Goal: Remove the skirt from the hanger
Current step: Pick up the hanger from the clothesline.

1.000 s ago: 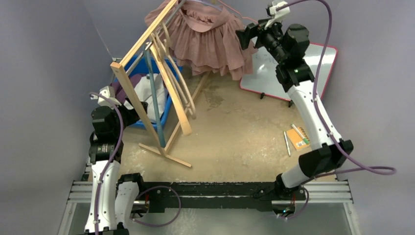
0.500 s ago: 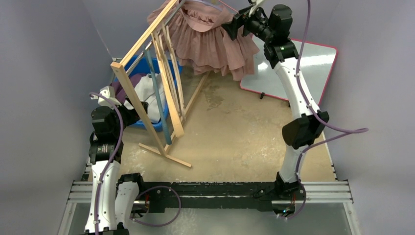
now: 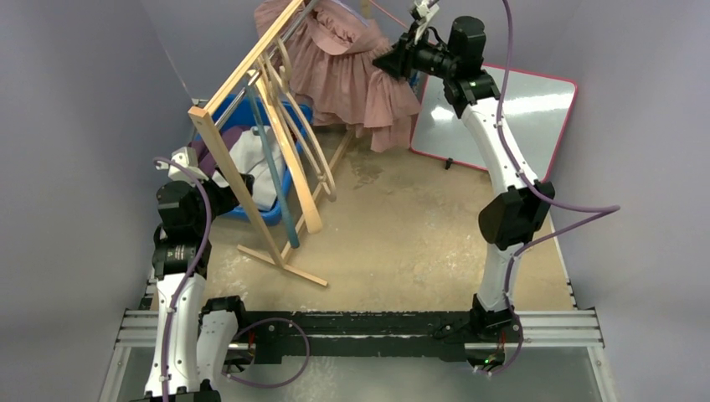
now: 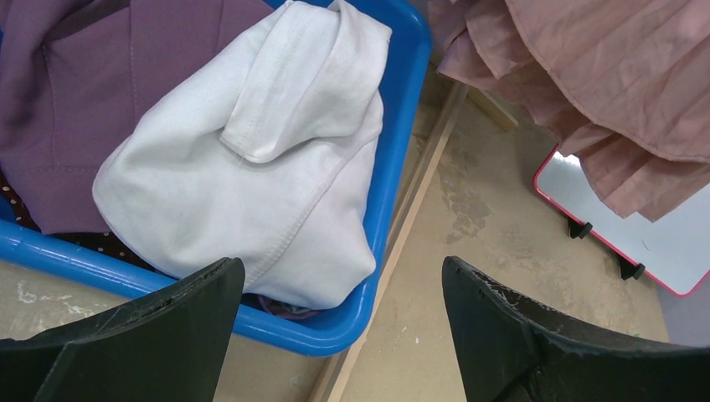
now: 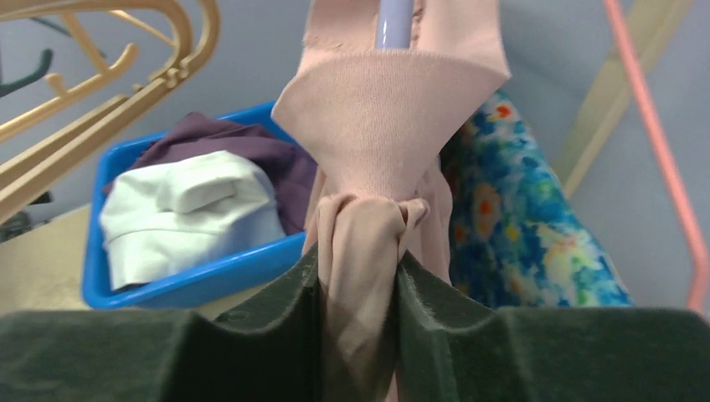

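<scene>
One skirt (image 3: 347, 71), pink and pleated, hung from the top of a wooden rack (image 3: 243, 71) at the far side of the table (image 3: 402, 234). Its waistband was looped over a lavender hanger (image 5: 393, 18). The right gripper (image 3: 392, 63) was clenched on a bunched fold of the skirt just under that band; in the right wrist view both fingers (image 5: 276, 322) pressed the cloth between them. A blue floral cloth (image 5: 519, 193) hung just behind the skirt, and one pink rod (image 5: 653, 142) slanted beside it.

The left gripper (image 4: 341, 266) was released, its two fingers spread wide with nothing between them, held above one blue bin (image 4: 402, 126). The bin held at least three garments: one white (image 4: 251, 167), lying partly over one purple (image 4: 84, 84), and a dark dotted one under them.

Several tan wooden hangers (image 3: 293, 142) hung on the rack near the bin; their exact number could not be told. One whiteboard (image 3: 502, 117) with a red edge stood on the table to the right of the skirt.
</scene>
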You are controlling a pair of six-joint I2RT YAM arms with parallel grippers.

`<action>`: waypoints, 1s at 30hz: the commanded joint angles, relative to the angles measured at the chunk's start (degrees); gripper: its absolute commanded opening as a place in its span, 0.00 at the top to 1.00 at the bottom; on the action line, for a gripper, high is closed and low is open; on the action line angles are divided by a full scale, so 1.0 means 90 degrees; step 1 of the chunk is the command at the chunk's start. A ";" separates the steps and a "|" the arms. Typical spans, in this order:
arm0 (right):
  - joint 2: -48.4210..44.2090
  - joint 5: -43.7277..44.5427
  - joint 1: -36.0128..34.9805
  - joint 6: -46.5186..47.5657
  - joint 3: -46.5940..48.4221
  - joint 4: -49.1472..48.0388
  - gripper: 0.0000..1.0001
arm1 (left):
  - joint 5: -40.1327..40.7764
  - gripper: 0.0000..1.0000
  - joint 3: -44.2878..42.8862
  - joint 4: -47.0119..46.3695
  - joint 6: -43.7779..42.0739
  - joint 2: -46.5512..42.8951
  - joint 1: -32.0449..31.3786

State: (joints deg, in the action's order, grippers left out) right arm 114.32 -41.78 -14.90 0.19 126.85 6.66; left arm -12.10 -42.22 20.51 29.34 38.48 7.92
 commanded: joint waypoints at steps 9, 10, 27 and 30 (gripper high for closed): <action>-0.0637 -0.0980 -0.0384 -0.2463 -0.1059 -0.2123 1.00 | -0.0063 0.12 0.0053 -0.0360 -0.0029 0.0024 0.0057; -0.0772 -0.0962 -0.0418 -0.2710 -0.1300 -0.2419 1.00 | -0.0067 0.12 0.0056 -0.0360 -0.0028 0.0035 0.0051; -0.1853 -0.0541 -0.0445 -0.7714 -0.3843 -0.7284 1.00 | -0.0093 0.12 0.0062 -0.0378 -0.0026 0.0079 0.0050; -0.1771 -0.0608 -0.0454 -0.8200 -0.3986 -0.7837 1.00 | -0.0096 0.12 0.0058 -0.0378 -0.0018 0.0075 0.0048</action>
State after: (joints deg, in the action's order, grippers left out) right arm 100.12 -49.08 -18.81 -63.53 90.96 -45.54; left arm -12.25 -41.60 20.27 29.36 39.42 8.14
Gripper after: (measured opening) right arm 0.158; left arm 0.875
